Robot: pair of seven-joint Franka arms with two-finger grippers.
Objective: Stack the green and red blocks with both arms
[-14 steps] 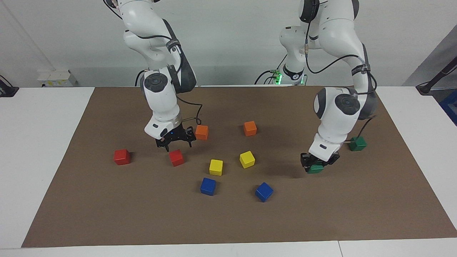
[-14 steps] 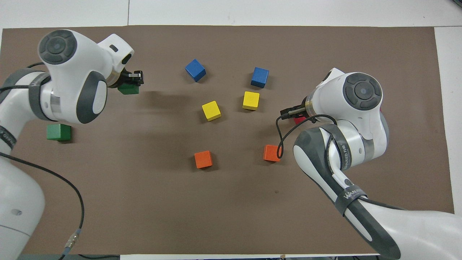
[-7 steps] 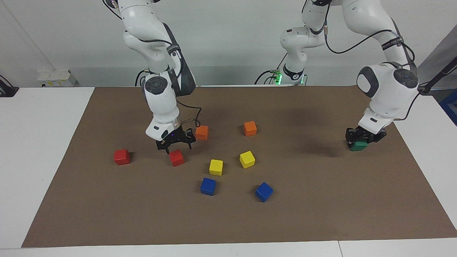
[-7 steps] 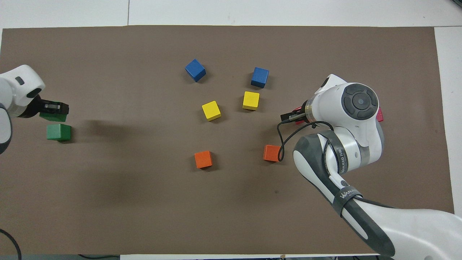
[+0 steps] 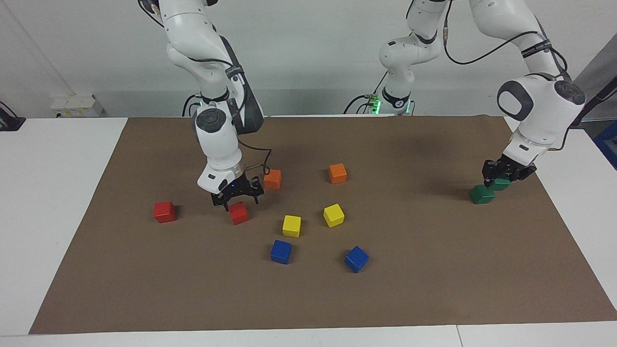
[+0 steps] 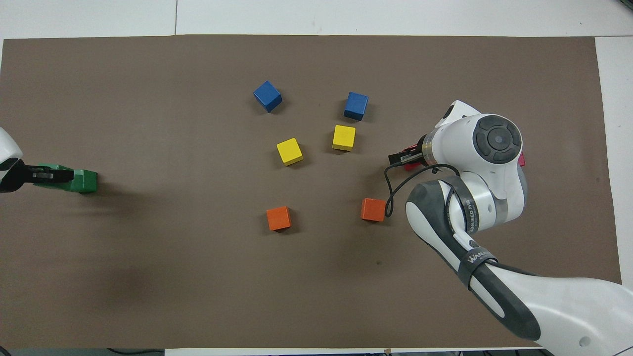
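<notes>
Closest to the robots on the brown mat (image 5: pixel 434 289) sit two orange blocks, one (image 5: pixel 272 178) toward the right arm's end and one (image 5: pixel 337 173) more in the middle. The left gripper (image 5: pixel 503 179) is at the left arm's end of the mat, squeezed tight on a green block (image 5: pixel 501 183) and holding it well above the mat. That block is near the second green block (image 5: pixel 482 194), which sits on the mat, but it is not on top of it. The right gripper (image 5: pixel 237 198) hangs low over a red block (image 5: pixel 238 213), with its fingers spread wide on either side of the block's top and nothing held. This red block sits on the mat, a bit farther from the robots than the nearby orange block. The other red block (image 5: pixel 164 211) sits alone, closer to the right arm's end of the mat. A little farther out are two yellow blocks (image 5: pixel 291 225) (image 5: pixel 333 215), side by side but apart. Farthest from the robots are two blue blocks (image 5: pixel 280 251) (image 5: pixel 356 259). There are no boxes or bowls here, only loose blocks on the mat.
</notes>
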